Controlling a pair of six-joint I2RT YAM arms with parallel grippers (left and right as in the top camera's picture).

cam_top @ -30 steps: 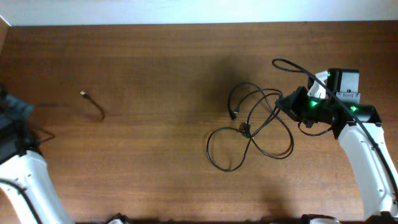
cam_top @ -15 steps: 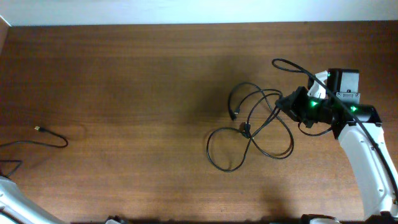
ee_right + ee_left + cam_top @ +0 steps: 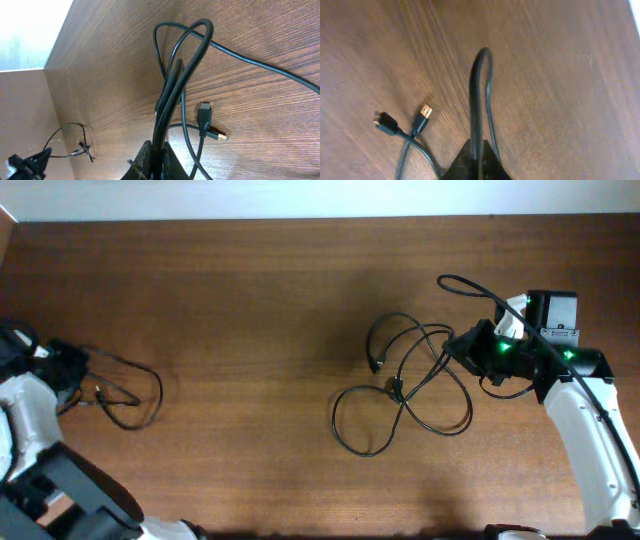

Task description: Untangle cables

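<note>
The longer cable (image 3: 400, 390) lies in crossing loops right of the table's middle, its doubled strand (image 3: 175, 75) running up from my right gripper (image 3: 452, 345), which is shut on it (image 3: 159, 146). Beside that strand lies a gold-tipped plug (image 3: 217, 134). At the far left the shorter cable (image 3: 158, 380) lies in a small loop apart from the longer one. My left gripper (image 3: 72, 365) is just opening on this cable, and the strand (image 3: 479, 75) arches out from between the fingers (image 3: 479, 146). Its gold plug (image 3: 423, 112) and a black plug (image 3: 382, 120) rest just left of it.
A thicker black wire (image 3: 465, 285) of the right arm arcs above the right gripper. The table's back edge meets a white wall (image 3: 300, 195). Bare brown wood (image 3: 250, 380) separates the two cables.
My left arm swung out of view to the left, dragging the shorter cable, then came back. That cable now lies bunched in a loop by the left gripper. The right arm and longer cable stayed put.
</note>
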